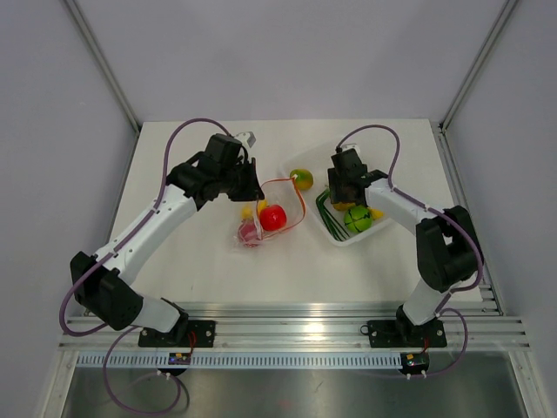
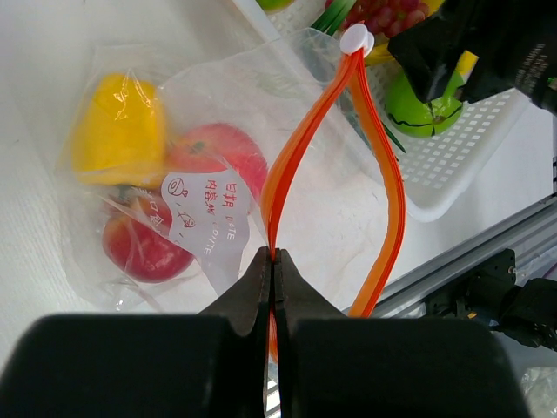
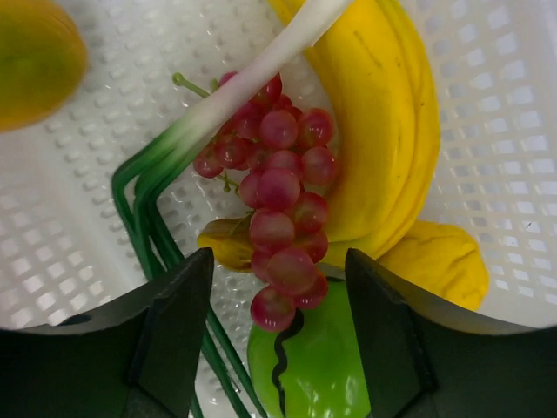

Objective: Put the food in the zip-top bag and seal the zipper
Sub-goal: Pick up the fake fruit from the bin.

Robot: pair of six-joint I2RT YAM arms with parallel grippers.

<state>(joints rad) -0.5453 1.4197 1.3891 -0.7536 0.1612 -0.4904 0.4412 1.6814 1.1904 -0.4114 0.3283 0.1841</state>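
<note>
The zip-top bag [image 1: 254, 228] lies mid-table with a yellow pepper [image 2: 117, 131] and two red round fruits [image 2: 218, 157] inside. Its orange-red zipper [image 2: 300, 131] stands open in a loop, with a white slider [image 2: 355, 37] at the far end. My left gripper [image 2: 274, 259] is shut on one side of the zipper strip and holds it up. My right gripper [image 3: 278, 257] is open, hovering over the tray [image 1: 379, 228] above red grapes [image 3: 278, 218], a banana [image 3: 383, 131], a green round fruit [image 3: 322, 366] and green stalks [image 3: 148, 218].
An orange-green mango [image 1: 301, 179] lies in the tray, near the bag mouth. The tray [image 2: 452, 165] sits just right of the bag. A metal rail [image 1: 287, 322] runs along the near table edge.
</note>
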